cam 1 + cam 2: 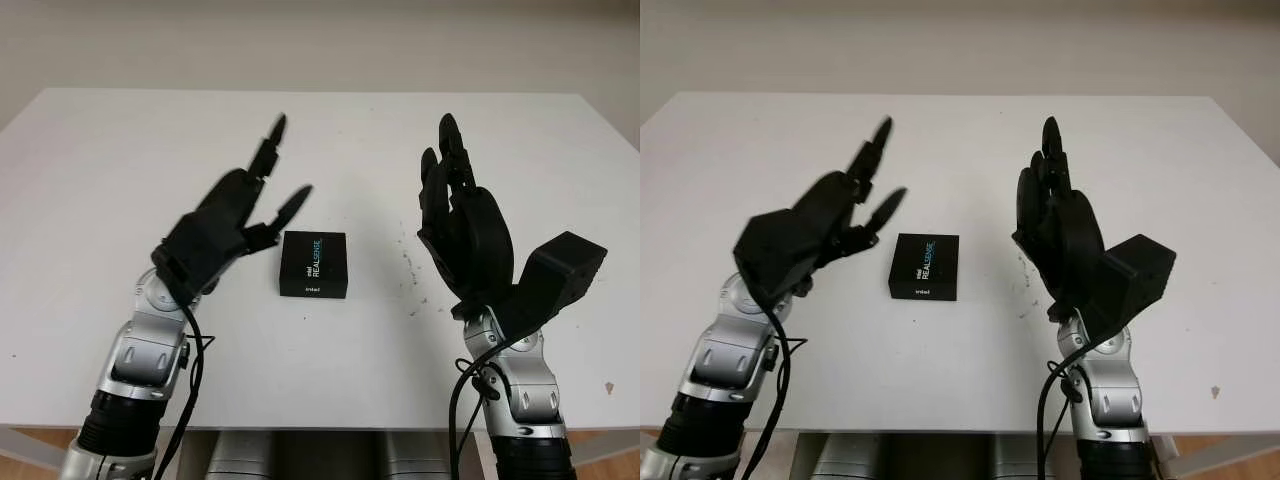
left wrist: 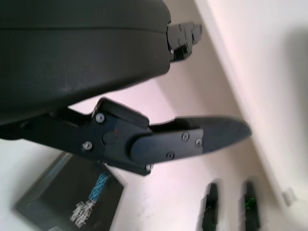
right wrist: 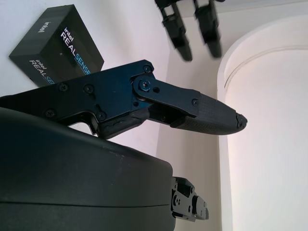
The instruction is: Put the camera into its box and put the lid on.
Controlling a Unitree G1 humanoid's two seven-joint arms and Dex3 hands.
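Now | box (image 1: 314, 264) on table (image 1: 100, 180) | between left hand (image 1: 235, 215), right hand (image 1: 465, 225), both open

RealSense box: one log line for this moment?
RealSense box: closed, on white table, untouched | left hand: open, raised beside it | right hand: open, raised opposite

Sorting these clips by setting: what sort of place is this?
Probably a lab or test bench: a bare white table against a plain wall, one closed black Intel RealSense box, and the left hand and right hand open above it.

White table (image 1: 120, 180); dark specks (image 1: 412, 272) on top
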